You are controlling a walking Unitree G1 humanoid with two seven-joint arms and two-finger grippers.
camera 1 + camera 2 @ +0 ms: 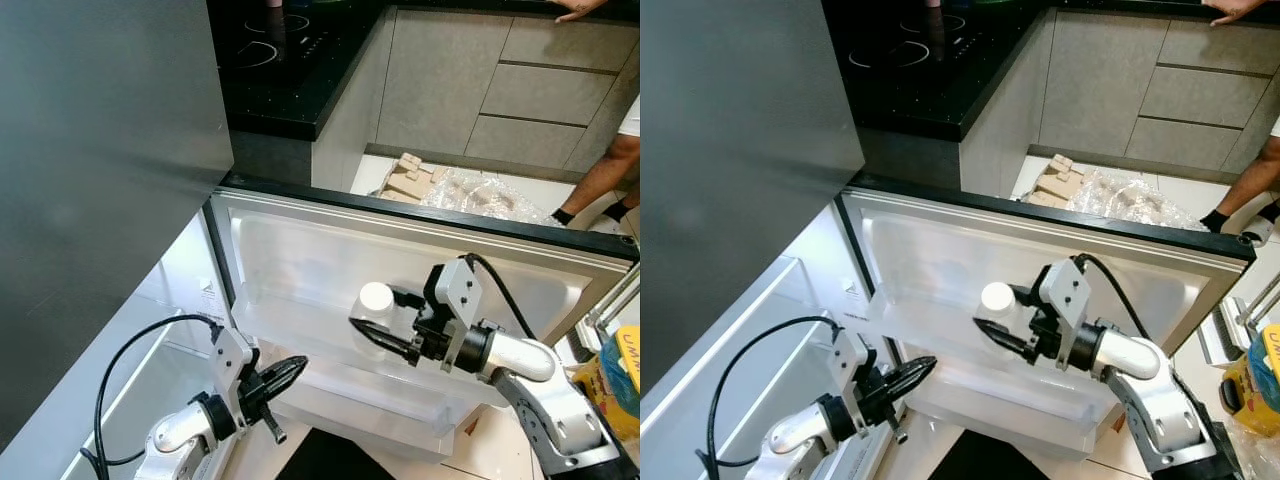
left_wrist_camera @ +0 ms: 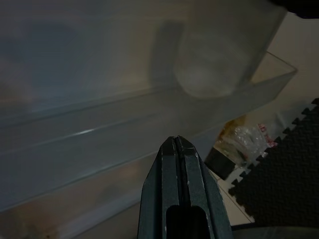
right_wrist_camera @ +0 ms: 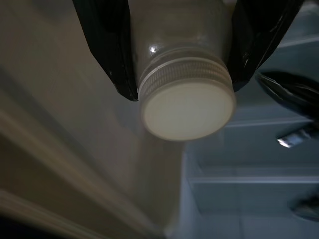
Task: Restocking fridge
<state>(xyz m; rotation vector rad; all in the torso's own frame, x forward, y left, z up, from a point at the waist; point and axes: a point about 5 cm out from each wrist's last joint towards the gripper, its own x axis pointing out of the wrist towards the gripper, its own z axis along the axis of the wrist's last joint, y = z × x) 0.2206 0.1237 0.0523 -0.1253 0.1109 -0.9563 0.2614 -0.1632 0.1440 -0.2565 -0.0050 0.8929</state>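
**R gripper grips white-capped bottle at the open fridge door**

You've got the right gripper (image 1: 385,340) clamped on a white-capped bottle (image 1: 374,303), fingers either side of it just below the cap. In the R wrist view the black fingers (image 3: 107,45) pinch the clear neck and the ribbed cap (image 3: 188,107) faces the lens. The bottle sits over the upper shelf (image 1: 300,315) of the fridge door (image 1: 420,260); can't tell if it's touching the shelf floor. The lower door bin (image 1: 370,405), clear plastic, is just beneath and nearer you.

Your left gripper (image 1: 285,372) is low, near the L end of the lower bin, fingers pressed together w/ nothing between them; the L wrist view shows the closed fingers (image 2: 179,169) pointing at the clear bin wall.

Beyond the door: black cooktop counter (image 1: 285,60), grey cabinets (image 1: 500,90), cardboard pieces (image 1: 408,180) and crinkled plastic wrap (image 1: 485,195) on the floor. A person's leg (image 1: 605,175) shows at far R, a hand (image 1: 578,8) on the counter top edge. Yellow packaging (image 1: 615,380) sits at your R.
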